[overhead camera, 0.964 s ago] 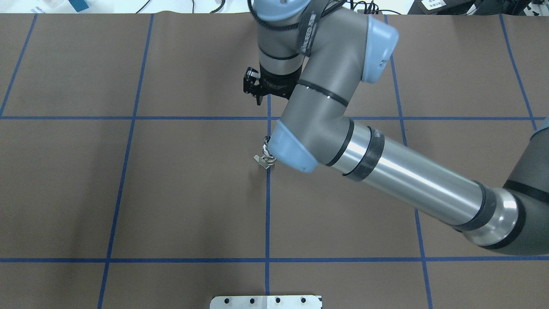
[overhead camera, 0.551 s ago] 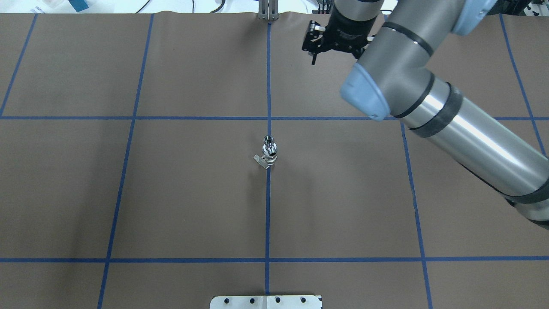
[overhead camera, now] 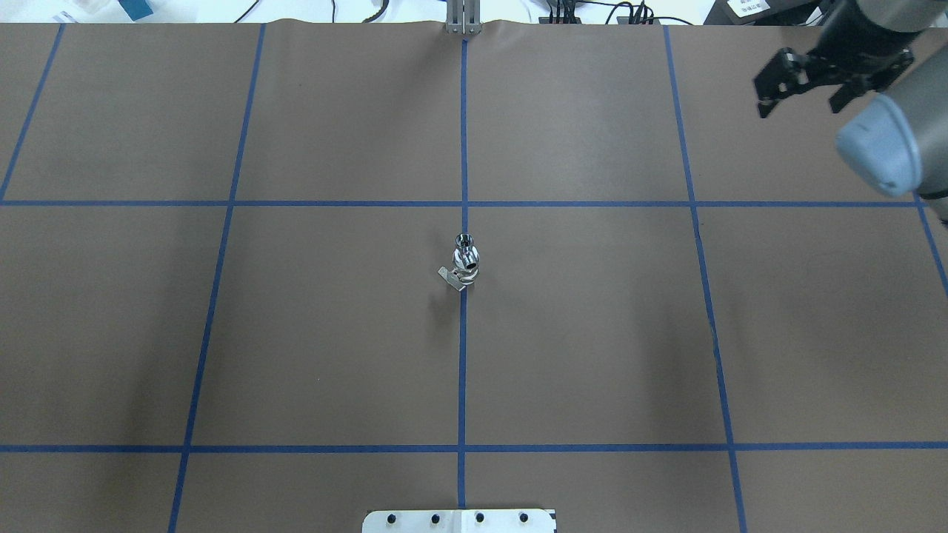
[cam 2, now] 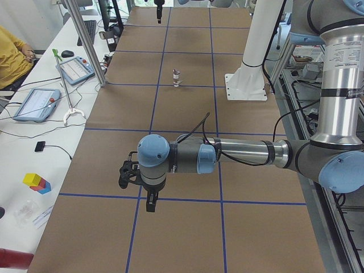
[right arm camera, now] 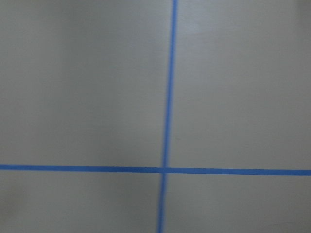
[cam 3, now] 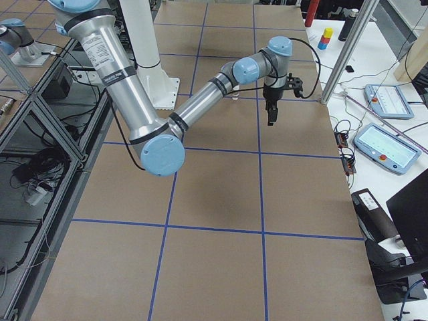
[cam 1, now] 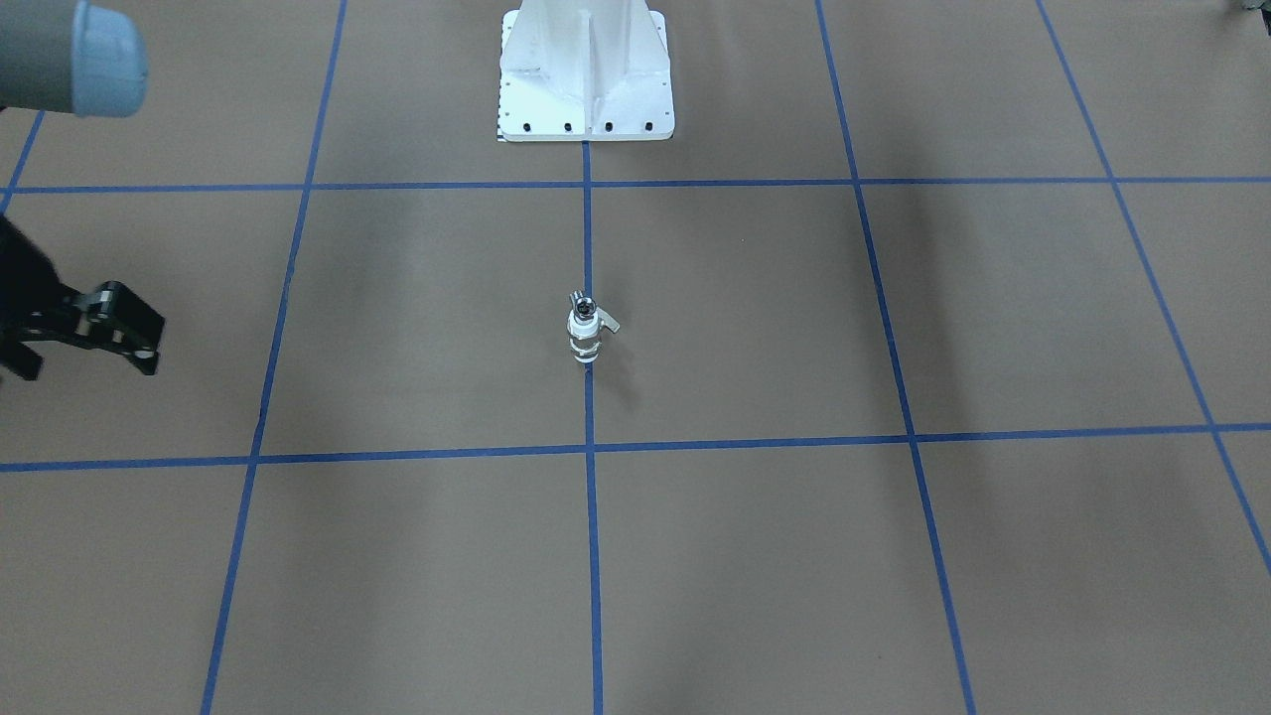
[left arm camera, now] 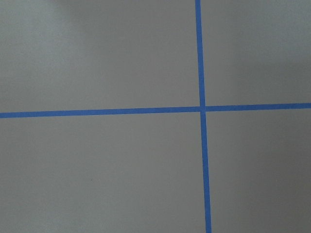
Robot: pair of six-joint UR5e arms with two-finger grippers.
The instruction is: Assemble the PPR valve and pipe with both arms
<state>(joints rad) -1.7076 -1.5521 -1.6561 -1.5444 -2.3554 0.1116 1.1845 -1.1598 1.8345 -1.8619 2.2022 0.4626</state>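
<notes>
Standing up straight on the brown counter (overhead camera: 311,348), the PPR valve (overhead camera: 467,268) is out in front of the white stand (overhead camera: 459,520). It is right on the blue line (overhead camera: 462,370) that runs out from the middle of the stand, and it is well apart from the stand. The valve is small and white with shiny bands. Its little lever (overhead camera: 449,276) sticks out toward the robot's left and a bit back toward the stand. The pipe (overhead camera: 464,240), a tiny shiny stub, sits on top of the valve with its round hole facing up. The right arm (overhead camera: 885,141) is far from the stand, over on the robot's right and near the far edge of the counter. The right end effector (overhead camera: 800,107) hangs above the counter with its two black fingers (overhead camera: 770,81) spread wide and holding nothing. The left arm (cam 2: 244,153) reaches out over the counter on the other side of the stand, well apart from it. The left end effector (cam 2: 138,190) points down at the counter, but it shows only from the side, so I cannot tell if it is open or closed. Both wrist cameras see only brown counter and crossing blue lines, and the right one is blurry.
</notes>
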